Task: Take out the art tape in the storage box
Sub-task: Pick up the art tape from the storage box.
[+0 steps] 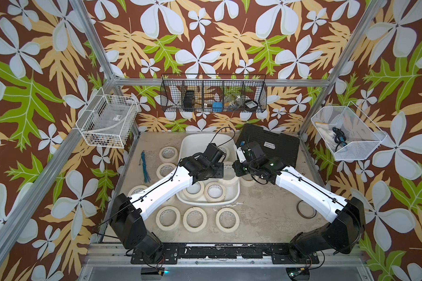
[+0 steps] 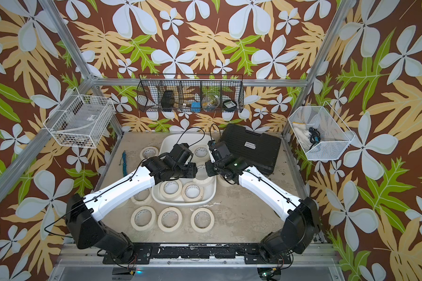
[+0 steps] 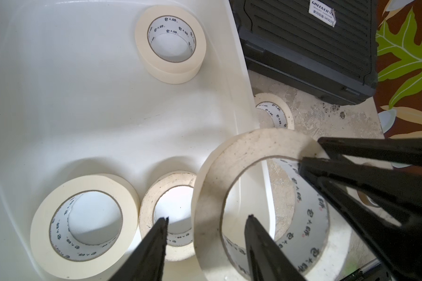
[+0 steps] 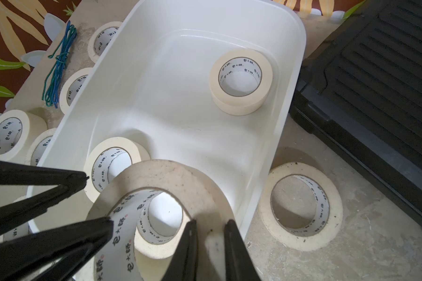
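Note:
One cream art tape roll (image 4: 168,175) hangs tilted over the right rim of the white storage box (image 1: 195,138). My right gripper (image 4: 210,222) is shut on this roll's wall, one finger inside the ring and one outside. My left gripper (image 3: 207,217) straddles the opposite wall of the same roll (image 3: 253,143) with its jaws open and a gap on each side. Between the two wrists the roll (image 1: 229,170) shows in both top views. Three more rolls lie flat in the box: one at the far end (image 4: 236,108) and two at the near end (image 1: 215,192) (image 1: 194,189).
Several rolls lie on the table round the box, three in a row at the front (image 1: 195,219) and one just right of the box (image 4: 300,243). A black ribbed case (image 1: 278,146) sits at the back right. A blue-green cord (image 1: 144,165) lies at the left, a thin dark ring (image 1: 306,209) at the right.

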Motion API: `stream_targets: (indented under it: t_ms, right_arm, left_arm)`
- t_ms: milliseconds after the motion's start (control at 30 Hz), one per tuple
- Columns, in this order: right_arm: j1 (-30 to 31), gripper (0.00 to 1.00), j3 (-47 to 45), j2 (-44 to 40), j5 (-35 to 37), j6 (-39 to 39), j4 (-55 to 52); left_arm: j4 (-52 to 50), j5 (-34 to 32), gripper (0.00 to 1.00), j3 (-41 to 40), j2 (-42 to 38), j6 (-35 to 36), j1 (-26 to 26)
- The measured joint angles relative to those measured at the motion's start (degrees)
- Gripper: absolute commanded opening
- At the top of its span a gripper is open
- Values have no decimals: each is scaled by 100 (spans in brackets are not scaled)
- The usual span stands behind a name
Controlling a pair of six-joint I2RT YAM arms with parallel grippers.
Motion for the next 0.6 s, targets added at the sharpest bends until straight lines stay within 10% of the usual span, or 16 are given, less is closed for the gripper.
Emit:
stream_targets:
  t_ms: [600]
  right_arm:
    - [-713,2,-186,-907,94,-243,-181]
  left_arm:
    - [452,-282,89,-389,-1038,-149,15]
